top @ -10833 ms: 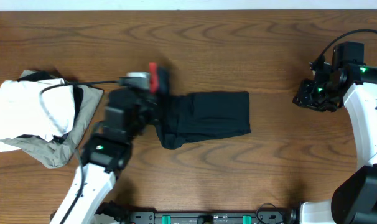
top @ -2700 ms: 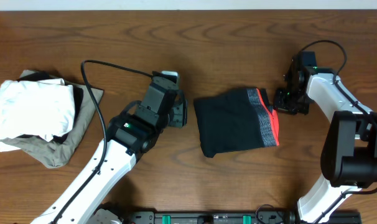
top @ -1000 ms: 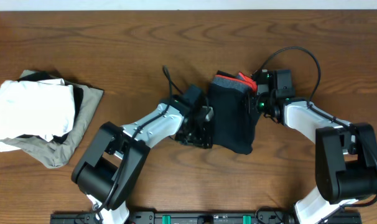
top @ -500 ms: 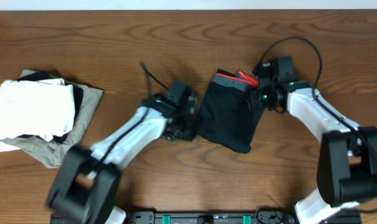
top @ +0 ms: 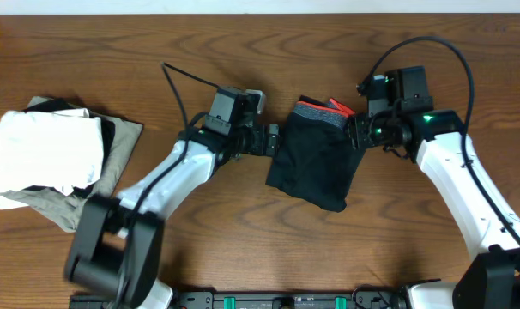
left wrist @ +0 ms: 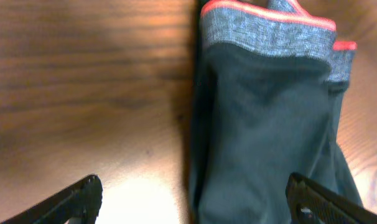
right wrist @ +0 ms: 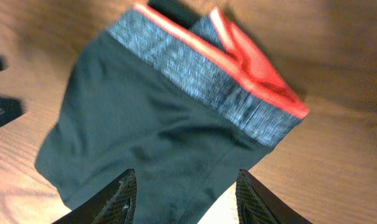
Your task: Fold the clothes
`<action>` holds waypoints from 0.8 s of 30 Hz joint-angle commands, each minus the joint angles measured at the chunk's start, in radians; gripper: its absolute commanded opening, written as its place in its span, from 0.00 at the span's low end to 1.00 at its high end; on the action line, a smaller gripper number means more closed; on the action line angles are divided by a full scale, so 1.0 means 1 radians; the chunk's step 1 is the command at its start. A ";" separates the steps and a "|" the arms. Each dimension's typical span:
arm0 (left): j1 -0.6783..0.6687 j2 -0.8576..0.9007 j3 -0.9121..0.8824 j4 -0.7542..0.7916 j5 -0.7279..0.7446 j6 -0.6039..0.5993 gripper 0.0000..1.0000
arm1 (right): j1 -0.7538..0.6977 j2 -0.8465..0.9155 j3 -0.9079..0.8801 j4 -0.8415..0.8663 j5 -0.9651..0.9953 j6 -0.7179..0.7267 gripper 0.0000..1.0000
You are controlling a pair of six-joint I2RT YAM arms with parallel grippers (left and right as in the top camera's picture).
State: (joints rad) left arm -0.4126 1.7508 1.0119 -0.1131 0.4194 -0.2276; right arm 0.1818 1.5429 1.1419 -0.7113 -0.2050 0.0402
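White folded garment (top: 45, 150) sits on the olive-grey garment (top: 114, 176), well apart from the left gripper and out behind its arm. Left gripper (top: 272, 140): jaws wide, holding nothing. Leggings (top: 316, 163) lie just ahead of it, folded into a compact black bundle on the table (top: 243, 232). In the left wrist view one finger (left wrist: 76, 196) is over bare wood and the other is over the fabric edge. Grey waistband (top: 316, 112) with coral trim (top: 340, 106) is at the bundle's far end in both wrist views. Right gripper (top: 355, 136): jaws part open, at the bundle's opposite side. Black fabric lies between its fingers (right wrist: 123, 196), not pinched. Can't tell whether the tips touch the cloth.
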 commanded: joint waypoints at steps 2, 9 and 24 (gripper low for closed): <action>0.004 0.105 0.004 0.057 0.180 0.016 0.94 | 0.031 0.034 -0.032 0.000 0.006 -0.012 0.50; 0.003 0.174 0.004 0.071 0.220 0.016 0.95 | 0.064 0.135 -0.037 0.018 -0.003 -0.012 0.50; -0.068 0.288 0.004 0.047 0.319 -0.018 0.94 | 0.092 0.409 -0.037 0.134 -0.011 -0.011 0.50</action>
State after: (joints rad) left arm -0.4507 1.9606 1.0485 -0.0219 0.7532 -0.2321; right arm 0.2611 1.8828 1.1172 -0.5934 -0.2291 0.0402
